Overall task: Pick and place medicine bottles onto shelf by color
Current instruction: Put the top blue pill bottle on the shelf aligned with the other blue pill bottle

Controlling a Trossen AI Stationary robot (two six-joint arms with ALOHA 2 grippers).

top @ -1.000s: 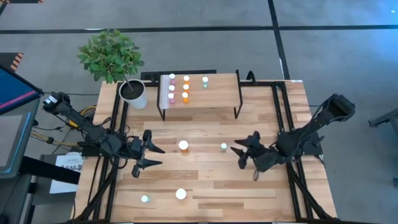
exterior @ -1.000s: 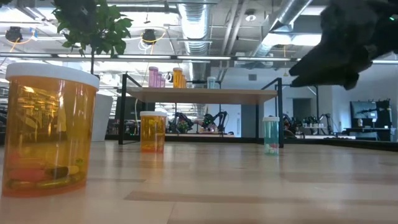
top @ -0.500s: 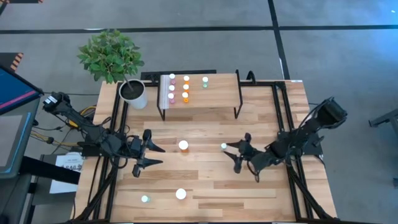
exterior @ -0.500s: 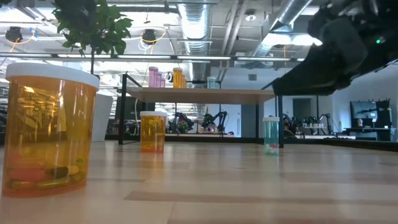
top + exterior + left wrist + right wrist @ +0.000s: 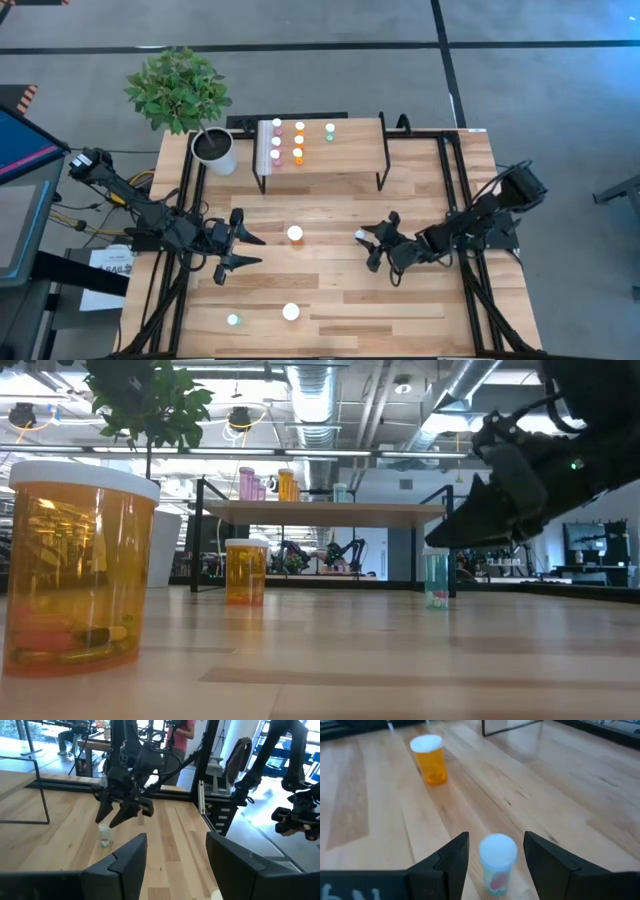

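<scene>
The right gripper point(image 5: 372, 249) hovers mid-table with its fingers spread, holding nothing, and the small teal bottle point(image 5: 497, 863) stands upright between them in the right wrist view, not yet touched. To do this grasp well, it should come down until the pads bracket the bottle's body below the pale cap, keep the bottle centred between the fingers, and close gently so that the light bottle does not tip or skid. A straight lift then looks safest before it carries to the shelf point(image 5: 350, 160) at the far side.

The left gripper point(image 5: 237, 250) waits over the left of the table, also open and empty.

Counting from the near edge: one small teal bottle point(image 5: 233, 320) and one large orange bottle with a white cap point(image 5: 291, 312) stand nearest. At mid-table stand a second large orange bottle point(image 5: 295, 234) and the teal one under the right gripper. On the shelf I count about seven small bottles: three pink point(image 5: 276, 141), three orange point(image 5: 298, 140) and one teal point(image 5: 329, 130). A potted plant point(image 5: 214, 150) stands at the far left.
</scene>
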